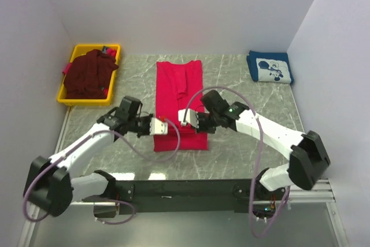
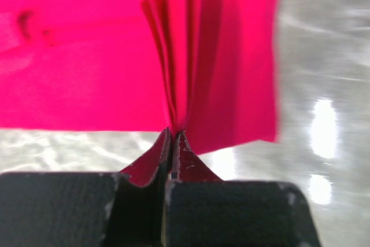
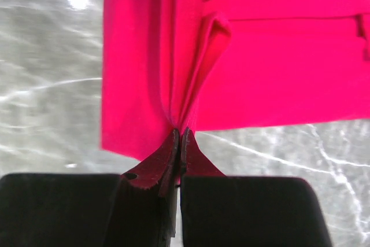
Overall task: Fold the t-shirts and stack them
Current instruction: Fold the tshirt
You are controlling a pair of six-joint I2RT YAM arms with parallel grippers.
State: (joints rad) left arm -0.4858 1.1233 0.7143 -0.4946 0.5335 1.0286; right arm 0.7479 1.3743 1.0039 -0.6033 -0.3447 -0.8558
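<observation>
The bright crimson-red t-shirt (image 1: 180, 93) lies as a long narrow strip down the middle of the table. My left gripper (image 1: 166, 127) is shut on its near-left edge, the cloth bunched between the jaws in the left wrist view (image 2: 173, 134). My right gripper (image 1: 184, 117) is shut on its near-right edge, shown pinched in the right wrist view (image 3: 180, 132). The near end is lifted off the table. The navy t-shirt with white print (image 1: 270, 67) lies folded at the back right. The dark maroon t-shirt (image 1: 88, 73) is heaped in the bin.
A yellow bin (image 1: 67, 95) stands at the back left beside the left wall. The marble-pattern table (image 1: 243, 93) is walled on the left, back and right. A black rail (image 1: 185, 188) runs along the near edge with both arm bases.
</observation>
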